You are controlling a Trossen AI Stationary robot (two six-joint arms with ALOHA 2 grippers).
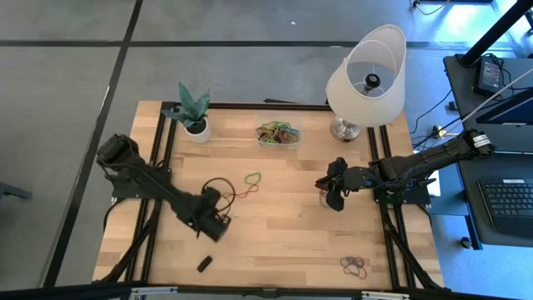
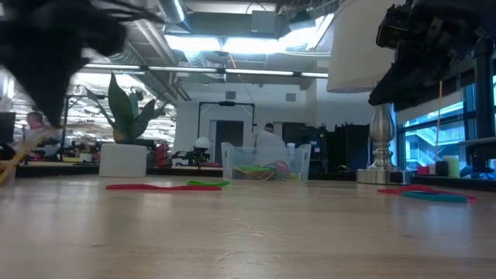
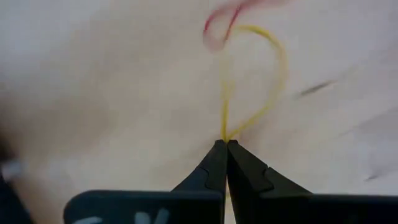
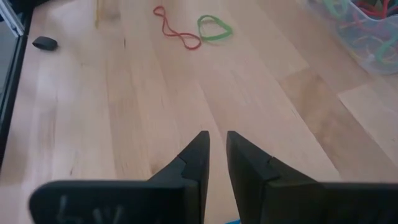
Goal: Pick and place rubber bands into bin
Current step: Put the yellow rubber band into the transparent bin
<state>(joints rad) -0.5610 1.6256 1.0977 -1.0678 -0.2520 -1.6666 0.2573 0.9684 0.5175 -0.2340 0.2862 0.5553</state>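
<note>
My left gripper (image 3: 225, 144) (image 1: 218, 227) is shut on a thin yellow rubber band (image 3: 261, 93) over the table's left-middle. My right gripper (image 4: 216, 140) (image 1: 331, 198) hovers over the right-middle of the table, its fingers a narrow gap apart and touching nothing. A red and a teal band (image 2: 422, 192) lie flat on the wood below it. A green band (image 1: 252, 177) (image 4: 214, 28) and a red band (image 1: 241, 192) (image 4: 177, 31) lie flat mid-table. The clear bin (image 1: 278, 133) (image 2: 266, 163) stands near the far edge and holds several bands. Another cluster of bands (image 1: 356, 265) lies by the near right corner. My left gripper pinches the yellow band at one point of its loop (image 3: 226, 132), right at the fingertips. The rest of the loop reaches out beyond the tips as an open oval. Whether its far end touches the wood, I cannot tell.
A white plant pot (image 1: 197, 129) stands at the far left and a lamp (image 1: 366, 75) at the far right beside the bin. A small black block (image 1: 204, 263) lies near the near edge. Bare wood (image 1: 283, 225) stretches between the two grippers.
</note>
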